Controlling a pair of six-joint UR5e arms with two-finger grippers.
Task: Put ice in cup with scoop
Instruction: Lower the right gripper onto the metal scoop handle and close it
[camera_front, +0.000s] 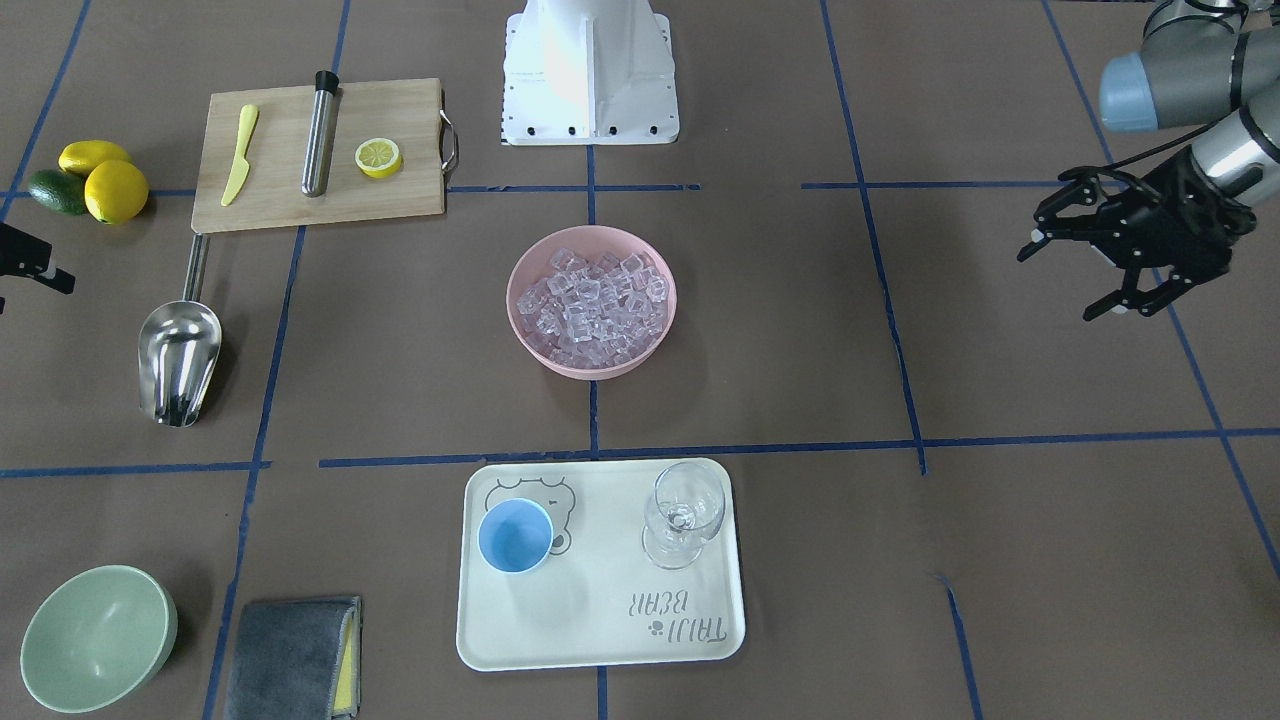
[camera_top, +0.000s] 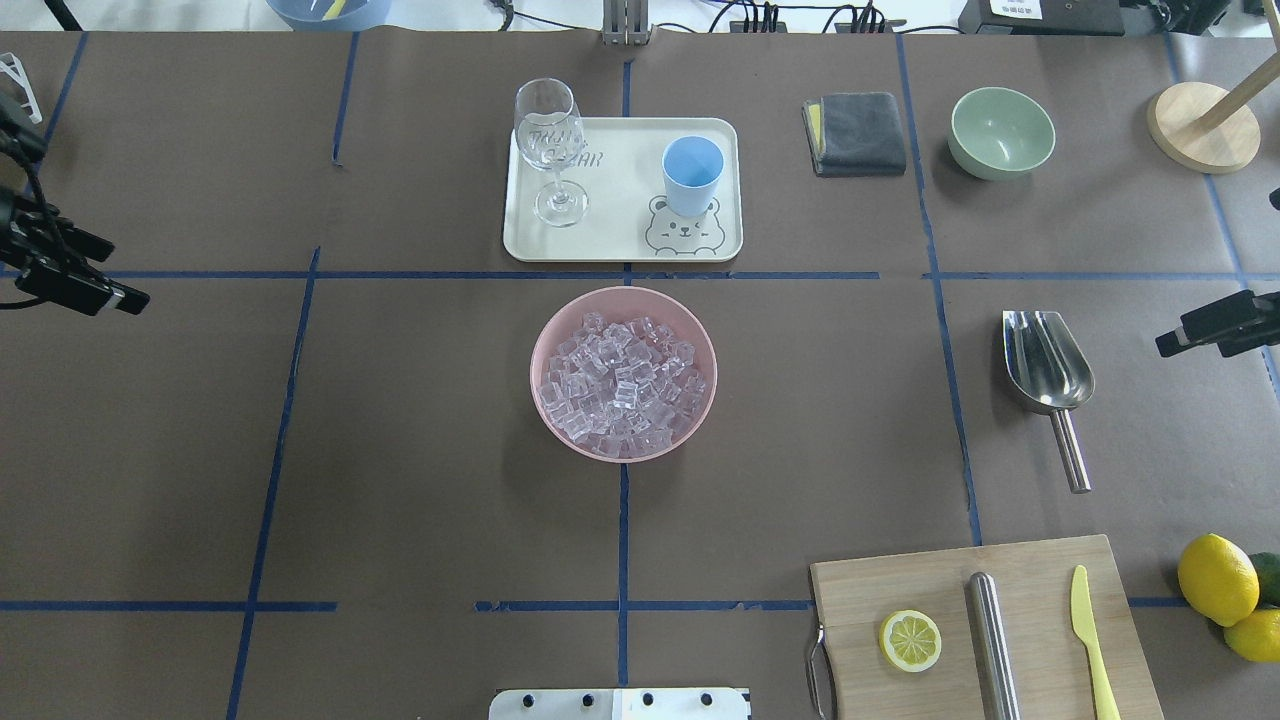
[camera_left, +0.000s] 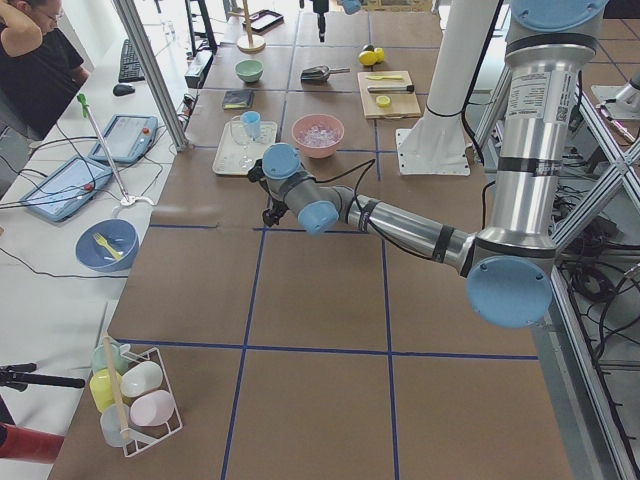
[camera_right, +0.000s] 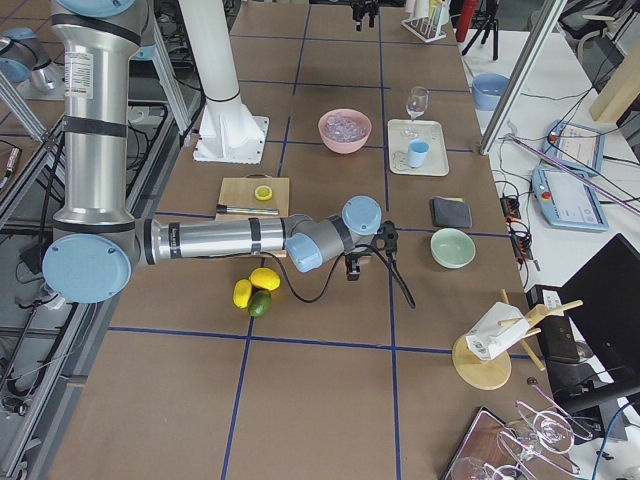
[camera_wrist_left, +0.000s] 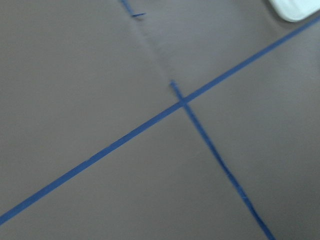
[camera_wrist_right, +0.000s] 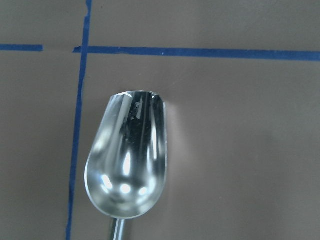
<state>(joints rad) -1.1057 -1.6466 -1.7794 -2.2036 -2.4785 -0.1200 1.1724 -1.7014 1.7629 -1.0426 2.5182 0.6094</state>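
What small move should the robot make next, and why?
Probably lower the right tool to grip the scoop by its handle. The scoop lies untouched near that tool, the ice sits heaped in the pink bowl, and the cup looks empty.

The scoop (camera_front: 178, 360) is polished metal, mirror-bright. The ice (camera_front: 598, 300) looks clear and glassy in a smooth plastic bowl (camera_front: 590, 368). The cup (camera_front: 515, 535) is matt plastic. The board (camera_front: 280, 190) is pale wood, the cloth (camera_front: 290, 655) soft fabric, and the table (camera_front: 800, 350) is covered in matt brown paper.
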